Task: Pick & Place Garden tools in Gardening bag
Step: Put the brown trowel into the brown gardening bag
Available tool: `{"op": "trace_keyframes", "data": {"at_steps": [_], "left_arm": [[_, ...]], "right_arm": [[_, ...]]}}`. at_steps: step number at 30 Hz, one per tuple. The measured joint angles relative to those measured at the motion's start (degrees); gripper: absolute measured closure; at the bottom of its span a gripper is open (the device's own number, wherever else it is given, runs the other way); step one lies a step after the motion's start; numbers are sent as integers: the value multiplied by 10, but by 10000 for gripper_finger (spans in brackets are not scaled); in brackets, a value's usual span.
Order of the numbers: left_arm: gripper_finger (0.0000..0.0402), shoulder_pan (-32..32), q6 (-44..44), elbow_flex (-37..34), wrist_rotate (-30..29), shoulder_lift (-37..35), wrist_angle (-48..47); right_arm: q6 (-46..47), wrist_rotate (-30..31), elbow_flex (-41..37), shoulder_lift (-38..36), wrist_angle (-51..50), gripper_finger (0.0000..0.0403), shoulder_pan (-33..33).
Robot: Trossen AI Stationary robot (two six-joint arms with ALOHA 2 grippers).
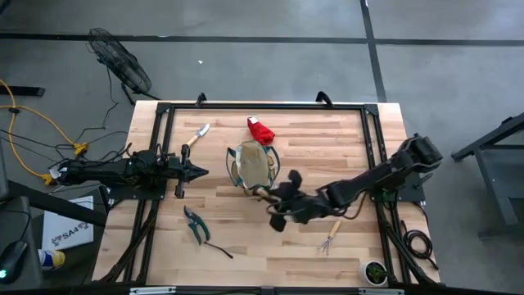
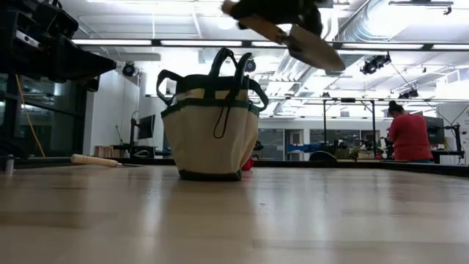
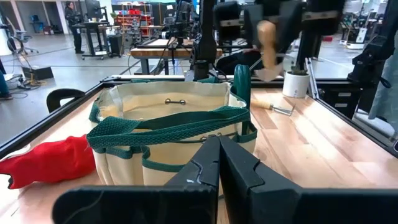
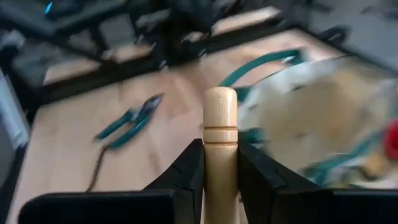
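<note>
While the right end effector [image 4: 221,163] is clamped on the wooden handle of the held trowel [image 2: 315,48], nothing can yet be counted as placed, so I judge the task early. Nearest on the table [image 1: 246,262] lie the pruning shears [image 1: 195,225] to the left and the hand rake [image 1: 330,238] to the right, both untouched and well apart from the bag. Just past them the right arm reaches in from the right, carrying the held trowel at the near edge of the gardening bag [image 1: 250,164], which stands upright mid-table. Left of the bag the left end effector [image 1: 195,172] waits, fingers pressed together on nothing and pointed at the bag. Farther back the second trowel [image 1: 196,135] lies far left and the red glove [image 1: 260,129] sits just behind the bag. Left to do: drop the held trowel in, then four more items. The low view alone shows the blade raised above the bag's handles and slightly right of them, not yet over the opening; the high view flattens that height. The right wrist view alone shows the fingers tight on the handle. The left wrist view looks into the bag's mouth, but its bottom is hidden, so contents cannot be told.
</note>
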State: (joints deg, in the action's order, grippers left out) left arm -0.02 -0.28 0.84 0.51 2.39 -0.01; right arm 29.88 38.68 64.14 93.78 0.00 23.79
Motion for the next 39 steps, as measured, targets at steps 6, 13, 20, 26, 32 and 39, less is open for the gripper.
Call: {"op": "trace_keyframes", "data": {"at_steps": [6, 13, 20, 26, 32, 39], "left_arm": [[401, 0, 0, 0, 0, 0, 0], [401, 0, 0, 0, 0, 0, 0], [401, 0, 0, 0, 0, 0, 0], [401, 0, 0, 0, 0, 0, 0], [401, 0, 0, 0, 0, 0, 0], [401, 0, 0, 0, 0, 0, 0]], "right_arm": [[-50, 60, -130, -62, 198, 340, -10], [-143, -3, -219, -73, 450, 340, -63], [-191, -122, -260, -72, 616, 340, -130], [-176, -231, -283, -72, 676, 340, -178], [-177, -290, -298, -72, 697, 340, -223], [-159, -348, -298, -71, 697, 340, -294]]}}
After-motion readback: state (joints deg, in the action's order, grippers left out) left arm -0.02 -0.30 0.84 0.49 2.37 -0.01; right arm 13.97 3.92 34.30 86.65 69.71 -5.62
